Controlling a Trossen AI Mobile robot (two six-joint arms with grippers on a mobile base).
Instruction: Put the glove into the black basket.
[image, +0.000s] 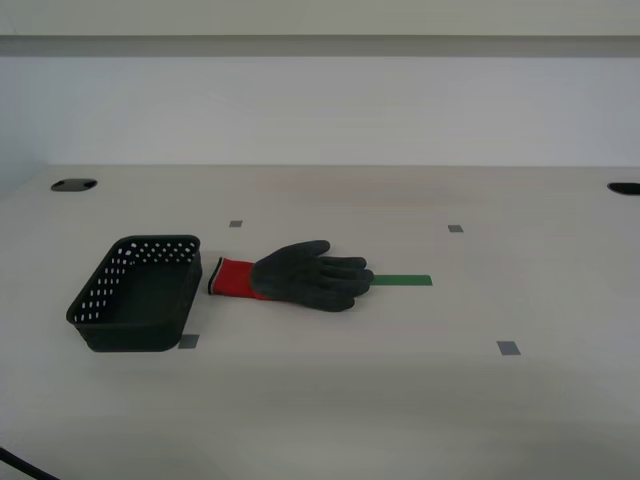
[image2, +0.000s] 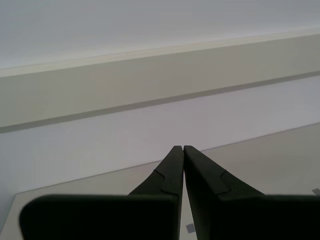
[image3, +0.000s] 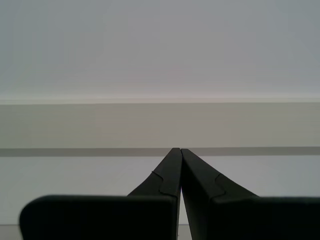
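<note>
The glove (image: 300, 275), dark grey with a red cuff, lies flat on the pale table, cuff toward the black basket (image: 137, 293). The basket stands to the exterior view's left of the glove, its rim close to the cuff, and looks empty. My first gripper (image3: 180, 150) is shut and empty, pointing at the wall. My second gripper (image2: 180, 147) is shut and empty, pointing at the wall above the table's far edge. Neither arm shows in the exterior view.
A green tape strip (image: 403, 280) lies by the glove's fingertips. Small grey squares (image: 508, 348) mark the table. Dark cable holes (image: 73, 185) sit at the far corners. A wall stands behind the table.
</note>
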